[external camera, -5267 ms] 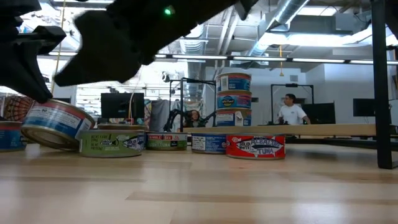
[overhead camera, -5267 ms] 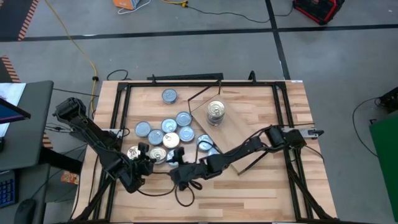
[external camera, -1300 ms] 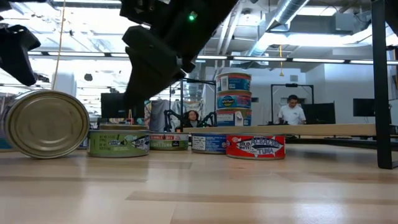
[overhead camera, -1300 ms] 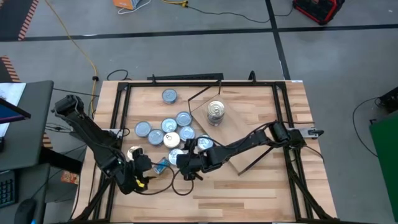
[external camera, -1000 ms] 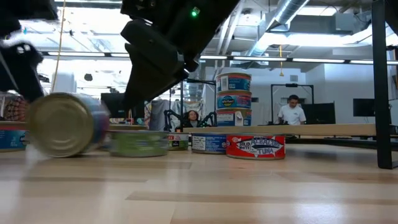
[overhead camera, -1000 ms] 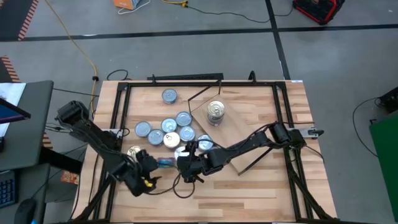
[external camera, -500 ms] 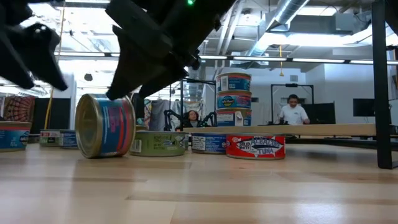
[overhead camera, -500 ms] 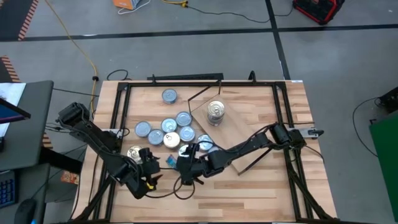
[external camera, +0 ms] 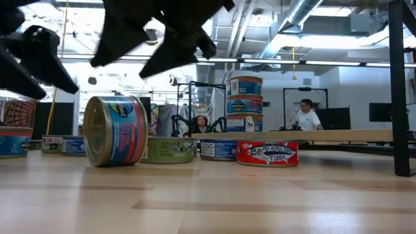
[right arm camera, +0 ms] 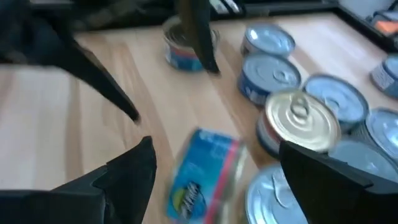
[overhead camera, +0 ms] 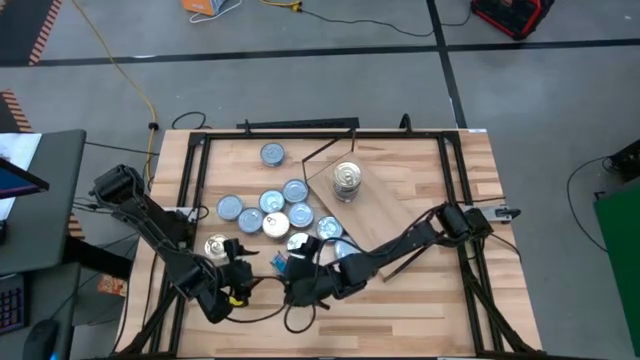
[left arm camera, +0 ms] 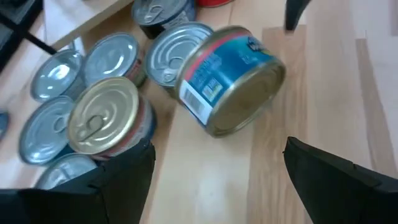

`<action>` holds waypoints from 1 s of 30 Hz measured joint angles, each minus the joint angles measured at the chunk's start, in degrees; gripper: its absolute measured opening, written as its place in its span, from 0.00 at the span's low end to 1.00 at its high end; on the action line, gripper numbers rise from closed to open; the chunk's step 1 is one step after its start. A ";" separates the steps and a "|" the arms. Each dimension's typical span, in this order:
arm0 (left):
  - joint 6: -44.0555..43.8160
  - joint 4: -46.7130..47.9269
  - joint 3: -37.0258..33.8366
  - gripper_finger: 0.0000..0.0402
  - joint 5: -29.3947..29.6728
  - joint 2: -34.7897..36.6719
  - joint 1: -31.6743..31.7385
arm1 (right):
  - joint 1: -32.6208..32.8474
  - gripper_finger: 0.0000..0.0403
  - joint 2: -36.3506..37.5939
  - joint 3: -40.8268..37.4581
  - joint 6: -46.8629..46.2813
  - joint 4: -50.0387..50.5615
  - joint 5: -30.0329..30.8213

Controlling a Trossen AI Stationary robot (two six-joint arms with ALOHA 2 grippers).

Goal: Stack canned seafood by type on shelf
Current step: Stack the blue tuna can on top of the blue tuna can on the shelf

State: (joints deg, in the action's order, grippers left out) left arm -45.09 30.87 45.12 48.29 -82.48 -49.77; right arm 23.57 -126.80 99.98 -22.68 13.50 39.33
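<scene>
Blue tin [overhead camera: 281, 263] rolled rightward, on edge lower-centre; left gripper [overhead camera: 238, 276], right gripper [overhead camera: 297, 274] flank it, fingers apart (neither grips), ready to right it

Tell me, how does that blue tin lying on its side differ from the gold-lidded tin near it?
The blue tin rests on its curved wall, label showing, apart from the cluster; the gold-lidded tin sits flat, lid up, packed among the silver-lidded tins. Neither is held. Both are small round cans on the table.

Shiny metal tins [left arm camera: 231, 79] with glossy paper labels lie on smooth pale wood tabletop [left arm camera: 205, 180].
</scene>
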 joint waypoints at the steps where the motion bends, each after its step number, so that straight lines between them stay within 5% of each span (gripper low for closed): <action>1: 0.59 -1.31 -0.53 0.85 -0.04 0.00 -0.15 | 0.25 0.89 -0.30 0.02 0.25 -1.02 0.15; 19: 6.85 -1.21 -2.95 0.85 1.96 15.63 -1.80 | -1.95 0.89 -5.43 0.16 3.10 -3.87 0.74; 30: 4.97 -7.61 -7.24 0.85 -1.70 16.64 -1.82 | -4.30 0.89 -7.58 0.00 7.35 -5.81 -2.54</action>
State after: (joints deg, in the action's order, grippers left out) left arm -40.12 23.26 37.89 46.59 -65.84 -51.59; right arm 19.27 -134.38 99.98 -15.33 7.69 36.79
